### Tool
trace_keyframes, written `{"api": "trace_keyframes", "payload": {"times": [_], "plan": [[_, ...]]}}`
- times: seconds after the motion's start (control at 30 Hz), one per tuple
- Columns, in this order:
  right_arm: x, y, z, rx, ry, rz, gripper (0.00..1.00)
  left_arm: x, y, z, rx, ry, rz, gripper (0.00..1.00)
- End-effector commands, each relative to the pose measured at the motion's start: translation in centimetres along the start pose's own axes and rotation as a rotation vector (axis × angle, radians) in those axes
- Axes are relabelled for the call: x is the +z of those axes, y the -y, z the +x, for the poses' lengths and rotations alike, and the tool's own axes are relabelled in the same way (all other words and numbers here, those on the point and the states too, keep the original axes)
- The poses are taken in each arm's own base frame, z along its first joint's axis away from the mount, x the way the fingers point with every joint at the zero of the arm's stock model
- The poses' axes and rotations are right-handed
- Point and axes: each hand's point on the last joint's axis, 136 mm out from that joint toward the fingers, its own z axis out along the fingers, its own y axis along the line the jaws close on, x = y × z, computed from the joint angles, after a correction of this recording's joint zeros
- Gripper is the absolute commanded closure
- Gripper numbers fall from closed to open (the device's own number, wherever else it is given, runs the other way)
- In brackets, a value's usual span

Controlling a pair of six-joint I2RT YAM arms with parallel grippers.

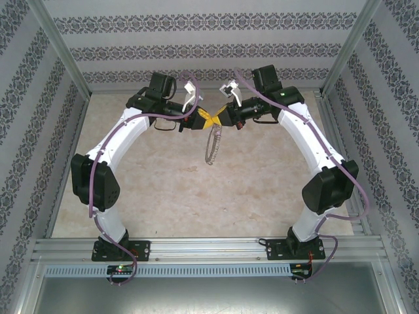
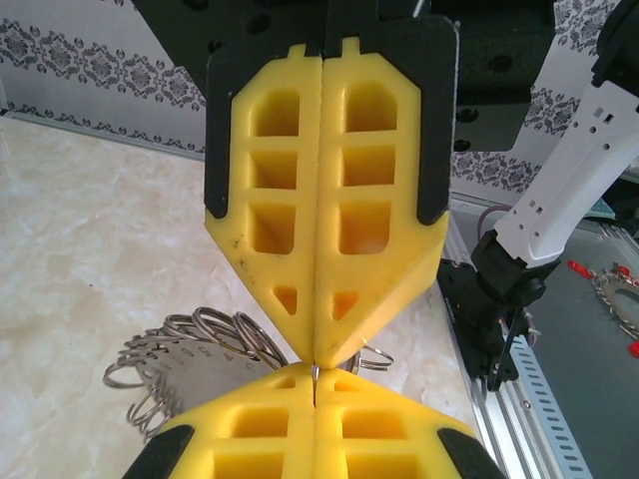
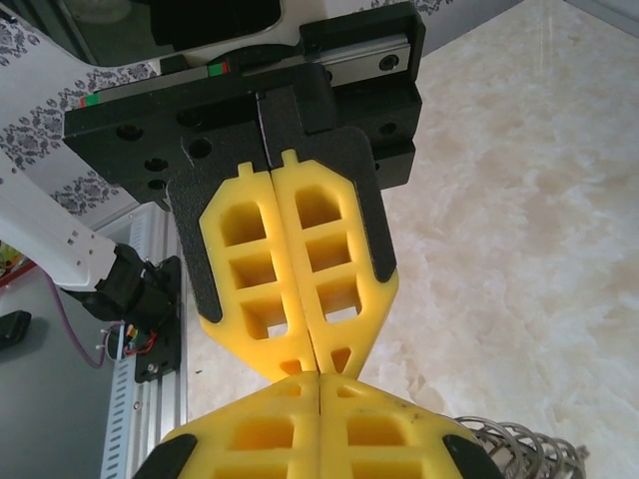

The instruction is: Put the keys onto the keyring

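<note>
Two claws with blocky yellow plastic fingers meet tip to tip high over the pale marbled table. The left claw and the right claw are both pressed fully closed, each pair of fingers flat together along its seam. From the point where they meet hangs the keyring, a large thin dark-grey hoop that is edge-on to the overhead camera and clear of the table. Its rim is fringed with small silvery wire loops, which crowd beside the left claw's fingertips. A thin sliver of bright metal stands in the seam where the tips touch. Whether it is one of the keys or the hoop's own rim, and which claw is actually pinching it, I cannot tell. The hoop looks light and stiff but thin, so it would probably swing and twist if gripped at only one point, and smooth metal may slide between plastic pads. The better hold is likely a bare stretch of rim between loops, pinched flat across the wire. The loops look springy and likely to snag, so they are better kept out of the grip. A key this small and thin calls for a firm pinch at its head, leaving the hole free for threading.
</note>
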Motion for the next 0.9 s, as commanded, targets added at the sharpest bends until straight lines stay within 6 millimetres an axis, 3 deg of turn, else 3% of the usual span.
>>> {"api": "trace_keyframes", "payload": {"times": [0.0, 0.4, 0.47, 0.6, 0.73, 0.87], "plan": [[-0.9, -1.4, -2.6, -0.107, 0.087, -0.013, 1.0, 0.5, 1.6, -1.0, 0.041, 0.02, 0.03, 1.0], [-1.1, -1.0, -3.0, -0.103, 0.123, 0.014, 0.99, 0.2, 1.0, -1.2, 0.067, 0.027, -0.051, 1.0], [-1.2, -1.0, -3.2, -0.1, 0.132, 0.019, 0.93, 0.1, 0.7, -1.3, 0.072, 0.04, -0.07, 1.0], [-2.0, -0.7, -3.5, -0.098, 0.15, 0.058, 0.64, 0.0, 0.5, -1.7, 0.082, 0.057, -0.092, 1.0], [-4.2, -0.6, -3.7, -0.084, 0.221, 0.103, 0.55, -0.1, 0.4, -2.2, 0.09, 0.077, -0.105, 1.0], [-6.0, -0.1, -2.7, -0.049, 0.29, 0.183, 0.53, -0.2, 0.3, -2.4, 0.101, 0.098, -0.125, 1.0]]}}
